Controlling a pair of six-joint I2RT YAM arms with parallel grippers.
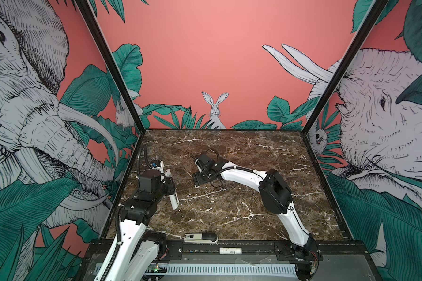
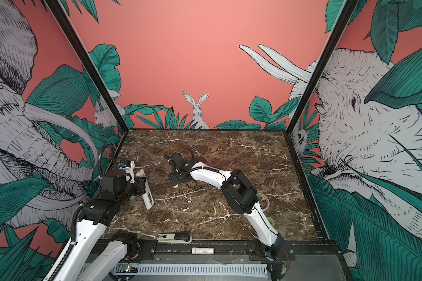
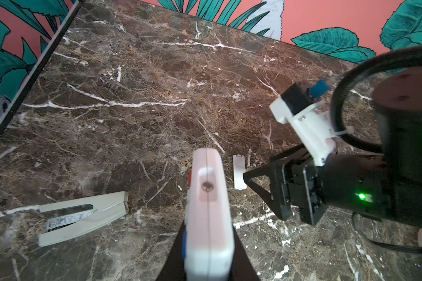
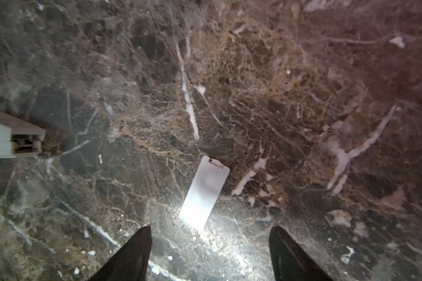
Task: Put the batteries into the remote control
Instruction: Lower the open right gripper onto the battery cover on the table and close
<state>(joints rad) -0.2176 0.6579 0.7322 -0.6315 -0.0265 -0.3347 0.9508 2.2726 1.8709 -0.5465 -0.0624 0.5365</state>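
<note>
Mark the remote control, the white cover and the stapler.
remote control (image 1: 173, 200): in a top view, its free lower end.
white cover (image 4: 204, 193): right wrist view, middle of flat face.
stapler (image 1: 200, 239): in a top view, mid-body.

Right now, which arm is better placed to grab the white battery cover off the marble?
Right. The right hand is open, and the battery cover lies just ahead of it, centred on its gap. The left hand is shut on the remote control, so it's occupied.

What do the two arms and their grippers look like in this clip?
The left arm and right arm have white shells, black joints and black cables along them. The left gripper and right gripper are black with tapering fingers. A green light glows on the right wrist.
</note>
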